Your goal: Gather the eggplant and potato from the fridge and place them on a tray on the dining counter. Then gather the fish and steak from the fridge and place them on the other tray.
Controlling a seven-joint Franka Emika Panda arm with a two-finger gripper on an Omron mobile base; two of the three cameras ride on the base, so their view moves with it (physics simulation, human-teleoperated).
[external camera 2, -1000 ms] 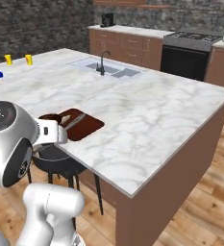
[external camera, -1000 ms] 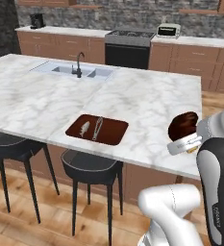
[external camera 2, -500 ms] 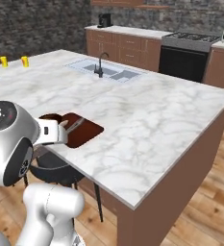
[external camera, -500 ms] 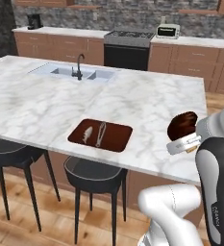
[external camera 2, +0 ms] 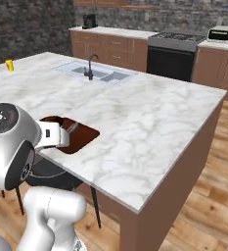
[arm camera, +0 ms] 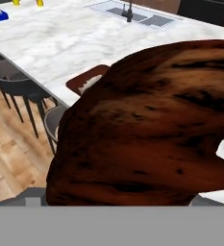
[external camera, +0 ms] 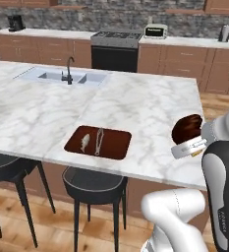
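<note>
We carry the steak (external camera: pixel 186 129) with jaws spread wide around it, above the dining counter's (external camera: pixel 150 106) near right edge. The tray (external camera: pixel 114 149) with the fish (external camera: pixel 84 142) lies well left; a loose grip could drop the steak short.

A white marble island (external camera: pixel 135 106) runs across the room, with a sink (external camera: pixel 62 77) and a black tap (external camera: pixel 68 70) set into its far left part. Near its front edge lies a dark red-brown tray (external camera: pixel 117 145); a small silvery fish (external camera: pixel 84 142) lies in its left half, with a slim grey item beside it that I can't identify. To the right, the robot's hand (external camera: pixel 190 140) carries a dark brown steak (external camera: pixel 186 128) above the marble. Two black stools (external camera: pixel 92 184) stand below the edge. A black stove (external camera: pixel 115 51) sits against the back wall.
</note>
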